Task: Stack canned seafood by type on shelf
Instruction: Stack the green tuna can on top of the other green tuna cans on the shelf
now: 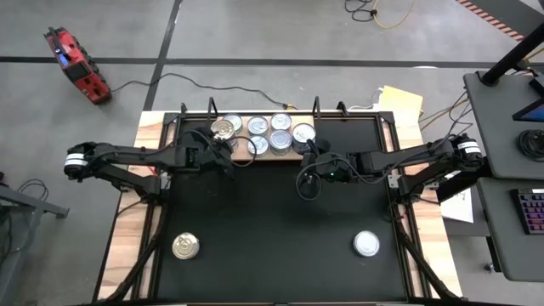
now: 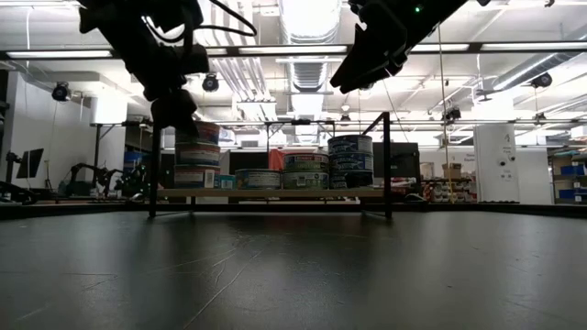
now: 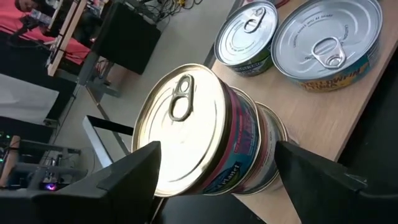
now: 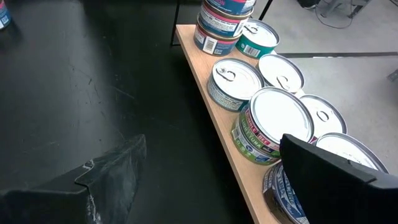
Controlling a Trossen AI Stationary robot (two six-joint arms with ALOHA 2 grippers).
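We saw tins (image 1: 270,133) crowded along the shelf (image 1: 240,154) at the table's (image 1: 272,221) far edge. The left gripper (image 1: 223,146) straddled a gold-topped tin (image 3: 186,130) on the shelf's left-end stack, fingers spread; the right gripper (image 1: 307,183) hovered nearby, released.

Two dark jointed arms, white elbow bands, black looping cables

High view looks straight down; low view looks level across the table; both show the shelf (image 1: 259,153)
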